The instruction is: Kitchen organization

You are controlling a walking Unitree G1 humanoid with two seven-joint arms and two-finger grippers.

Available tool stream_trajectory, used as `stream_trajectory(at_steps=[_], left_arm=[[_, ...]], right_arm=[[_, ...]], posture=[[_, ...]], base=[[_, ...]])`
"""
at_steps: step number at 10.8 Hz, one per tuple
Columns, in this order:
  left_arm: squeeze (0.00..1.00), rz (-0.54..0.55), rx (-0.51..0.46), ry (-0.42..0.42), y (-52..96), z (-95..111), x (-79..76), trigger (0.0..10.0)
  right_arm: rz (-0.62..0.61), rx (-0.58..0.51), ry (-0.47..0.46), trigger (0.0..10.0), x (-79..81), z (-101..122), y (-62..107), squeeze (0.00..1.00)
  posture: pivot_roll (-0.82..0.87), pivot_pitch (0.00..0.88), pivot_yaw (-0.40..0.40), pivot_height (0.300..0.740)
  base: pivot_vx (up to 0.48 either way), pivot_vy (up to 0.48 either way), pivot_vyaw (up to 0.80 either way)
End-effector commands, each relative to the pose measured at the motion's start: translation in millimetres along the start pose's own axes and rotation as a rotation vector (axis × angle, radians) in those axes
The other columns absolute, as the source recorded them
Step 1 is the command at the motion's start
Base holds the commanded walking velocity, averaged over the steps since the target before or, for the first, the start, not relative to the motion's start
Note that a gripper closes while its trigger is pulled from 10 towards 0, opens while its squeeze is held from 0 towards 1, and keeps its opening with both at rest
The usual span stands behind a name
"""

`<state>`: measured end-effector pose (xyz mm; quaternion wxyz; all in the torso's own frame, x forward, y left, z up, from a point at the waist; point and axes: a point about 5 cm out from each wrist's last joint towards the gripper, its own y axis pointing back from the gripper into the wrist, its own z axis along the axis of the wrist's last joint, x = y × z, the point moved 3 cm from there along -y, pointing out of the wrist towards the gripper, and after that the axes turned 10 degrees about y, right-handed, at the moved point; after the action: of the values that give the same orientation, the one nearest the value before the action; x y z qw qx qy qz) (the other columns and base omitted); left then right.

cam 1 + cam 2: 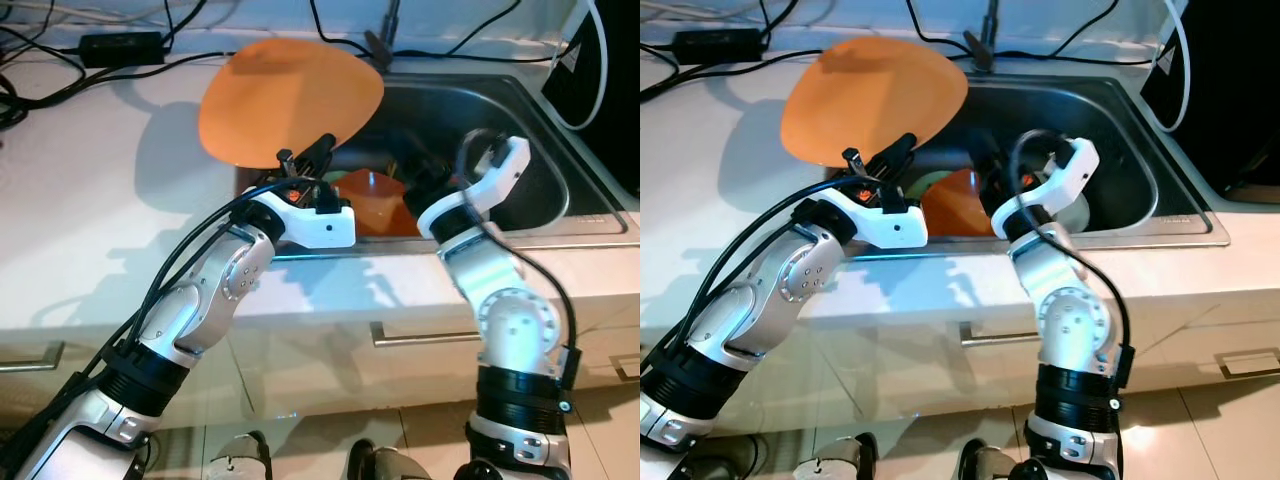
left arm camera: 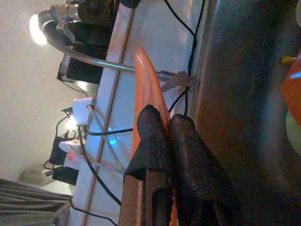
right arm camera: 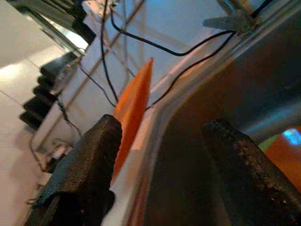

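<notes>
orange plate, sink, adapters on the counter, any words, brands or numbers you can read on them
No text can be read anywhere in these views.
Orange plate, pinched at its rim by the left gripper: plain, no print.
Steel sink: no brand mark can be made out.
Black power adapter on the counter: any label is too small and blurred to read.
Right gripper, open over the sink: no markings visible.
</notes>
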<state>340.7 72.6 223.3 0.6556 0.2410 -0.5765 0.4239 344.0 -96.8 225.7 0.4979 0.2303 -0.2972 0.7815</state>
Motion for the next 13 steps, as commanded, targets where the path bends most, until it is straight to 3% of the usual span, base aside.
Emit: stream_trajectory(at_steps=[1,2,4,13], left_arm=[[0.0,0.026,-0.04,-0.017,-2.9,8.3,4.5,10.0],[0.0,0.018,-0.042,-0.013,-2.8,8.5,3.0,10.0],[0.0,0.009,-0.053,-0.006,-3.2,10.4,1.3,10.0],[0.0,0.007,-0.206,0.028,-0.2,34.5,4.5,10.0]], right_arm=[[0.033,-0.025,-0.043,10.0,9.5,7.5,-1.3,0.0],[0.069,-0.029,-0.135,10.0,15.7,9.2,-1.4,0.0],[0.117,-0.018,-0.219,10.0,23.5,8.1,0.2,0.0],[0.102,0.021,-0.193,10.0,20.0,4.3,-1.7,0.0]], posture=[[0.09,0.067,-0.079,0.74],[0.09,0.071,-0.08,0.74],[0.09,0.076,-0.081,0.74],[0.1,0.096,-0.087,0.74]], base=[[0.0,0.0,0.0],[0.0,0.0,0.0],[0.0,0.0,0.0],[0.0,0.0,0.0]])
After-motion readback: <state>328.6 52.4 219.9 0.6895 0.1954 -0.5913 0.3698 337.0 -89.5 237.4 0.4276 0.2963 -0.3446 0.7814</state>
